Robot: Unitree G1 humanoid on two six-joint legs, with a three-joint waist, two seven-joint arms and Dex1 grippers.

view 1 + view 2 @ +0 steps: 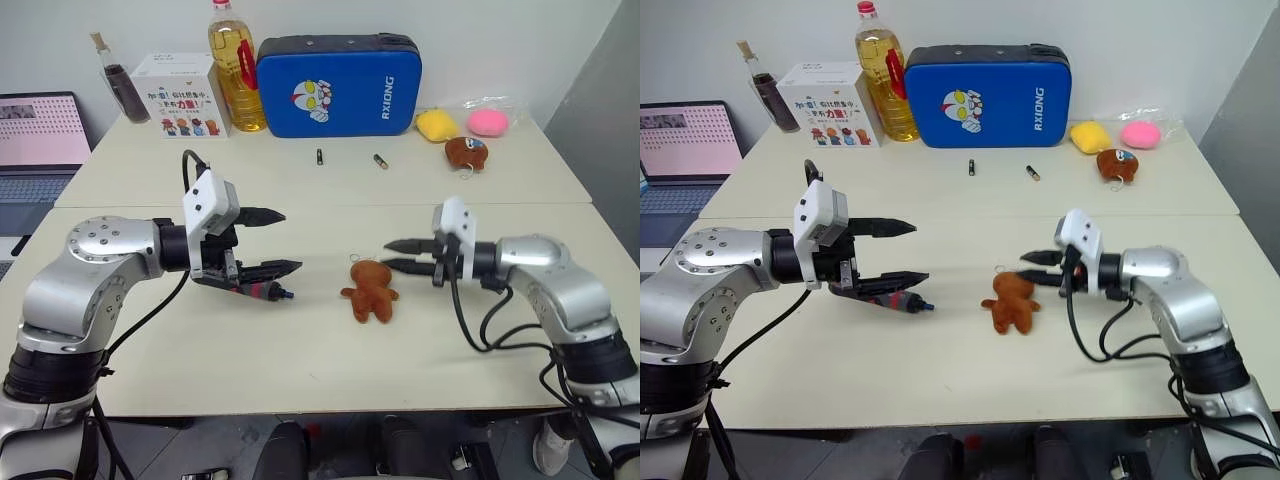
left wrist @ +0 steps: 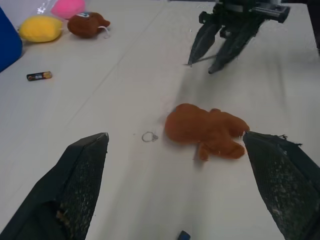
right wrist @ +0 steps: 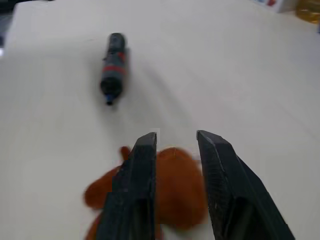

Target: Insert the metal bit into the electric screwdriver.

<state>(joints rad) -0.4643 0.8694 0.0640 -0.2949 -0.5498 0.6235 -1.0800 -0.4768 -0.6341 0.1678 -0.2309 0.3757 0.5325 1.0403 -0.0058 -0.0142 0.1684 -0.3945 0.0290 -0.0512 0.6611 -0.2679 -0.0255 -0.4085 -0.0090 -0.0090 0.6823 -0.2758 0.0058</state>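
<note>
Two end effectors flank open tabletop (image 1: 300, 350) around electric screwdriver (image 3: 113, 67).

Matt cream table (image 1: 300, 360) with a smooth surface. A fuzzy brown plush toy (image 1: 371, 291) of soft cloth. The electric screwdriver (image 3: 113, 67) looks like matt dark plastic. A glossy blue case (image 1: 338, 84); a clear plastic oil bottle (image 1: 236, 70).

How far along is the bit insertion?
Done: nothing yet. The screwdriver lies on the table with no rod in its tip. In hand: nothing. The left gripper hangs wide open above it, and the right gripper is open beside the brown plush toy. Left: find the bit, which I can't make out, grip both, insert.
</note>
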